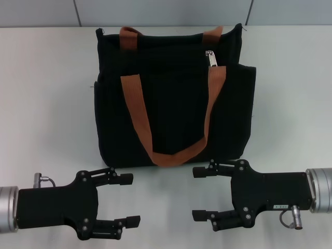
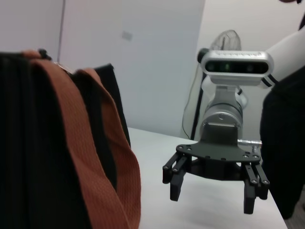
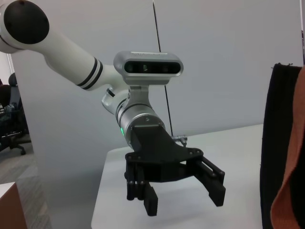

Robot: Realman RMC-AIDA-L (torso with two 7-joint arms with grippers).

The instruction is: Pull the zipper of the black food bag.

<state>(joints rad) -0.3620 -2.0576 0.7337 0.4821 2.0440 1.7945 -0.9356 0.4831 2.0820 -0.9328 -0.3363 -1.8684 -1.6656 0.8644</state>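
The black food bag [image 1: 174, 98] is sitting upright in the upper middle of the head view on the white table [image 1: 46, 104], its near orange-brown strap [image 1: 155, 124] hanging down the front face. The zipper [image 1: 211, 58] is lying along the bag's top edge, toward the upper right of the bag. The left gripper [image 1: 127, 199] is hovering at the lower left of the frame with its fingers spread, holding nothing. The right gripper [image 1: 202, 193] is hovering at the lower right, likewise spread and empty, facing the left one across a gap, both apart from the bag.
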